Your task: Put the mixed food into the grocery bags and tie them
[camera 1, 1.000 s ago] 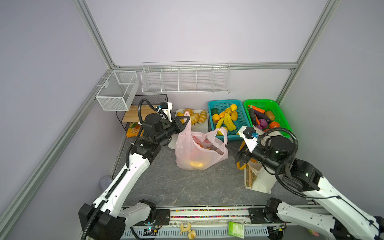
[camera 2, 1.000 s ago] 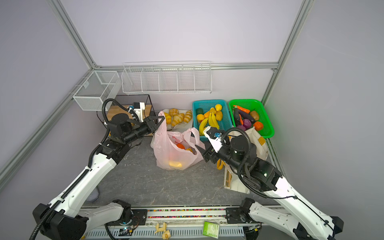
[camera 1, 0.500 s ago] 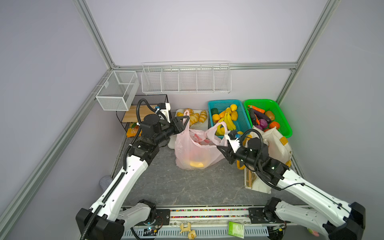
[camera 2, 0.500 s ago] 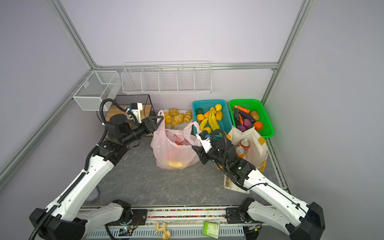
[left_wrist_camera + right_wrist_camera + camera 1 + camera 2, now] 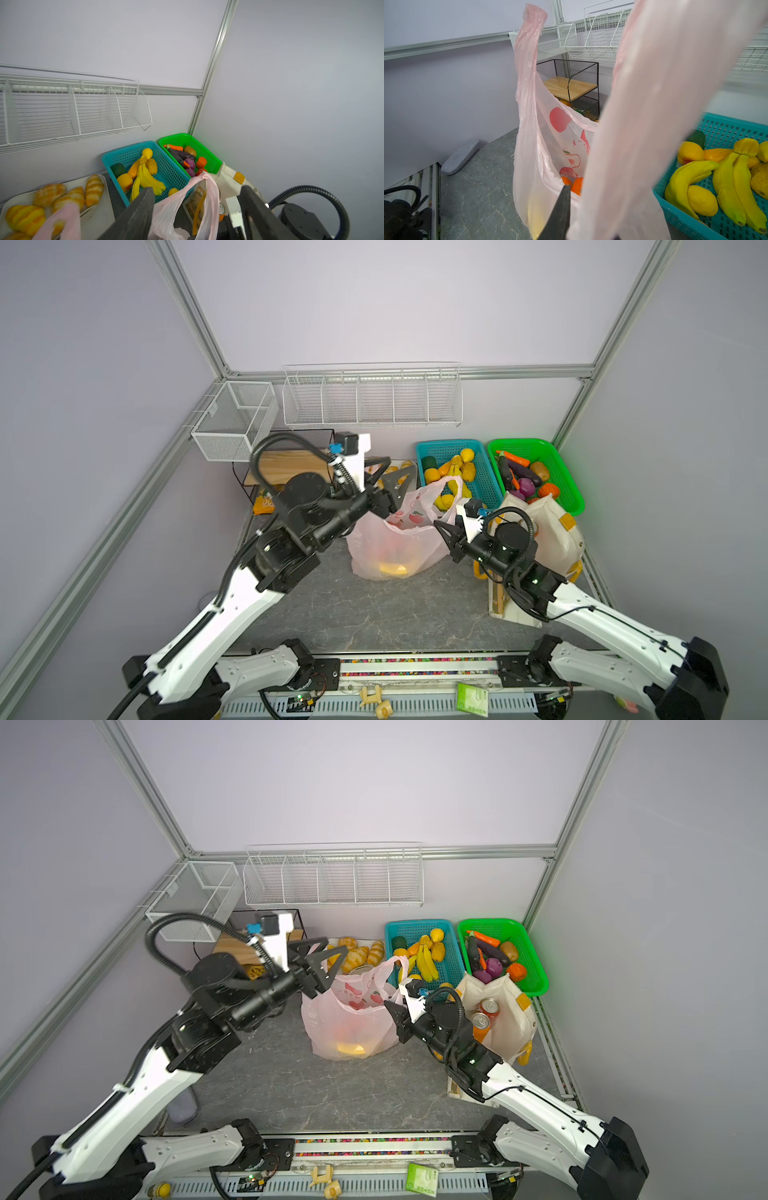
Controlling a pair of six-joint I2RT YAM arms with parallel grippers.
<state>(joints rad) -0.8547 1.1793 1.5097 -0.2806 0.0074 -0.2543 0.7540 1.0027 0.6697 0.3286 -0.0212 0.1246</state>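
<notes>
Right gripper [image 5: 388,1006]: jaws nearly together on the film at the foot of the right loop [image 5: 392,969] of the pink bag [image 5: 353,1027]. In the wrist view only one finger [image 5: 560,214] shows, the other hidden behind plastic. Left gripper [image 5: 198,187]: jaws well apart, holding nothing; the left loop [image 5: 62,218] hangs just outside them. Pink bag: mid-table, upright, between the two grippers, with oranges [image 5: 575,185] and something yellow at its bottom. Handling, as judged: film thin, limp, slippery, apt to tear; weight sits low, so it sags. Best hold: each loop bunched, high up, not the wall. Right of it, canvas tote [image 5: 511,1019] with two cans [image 5: 487,1006]; close behind, teal basket [image 5: 452,959] of bananas [image 5: 426,965].
</notes>
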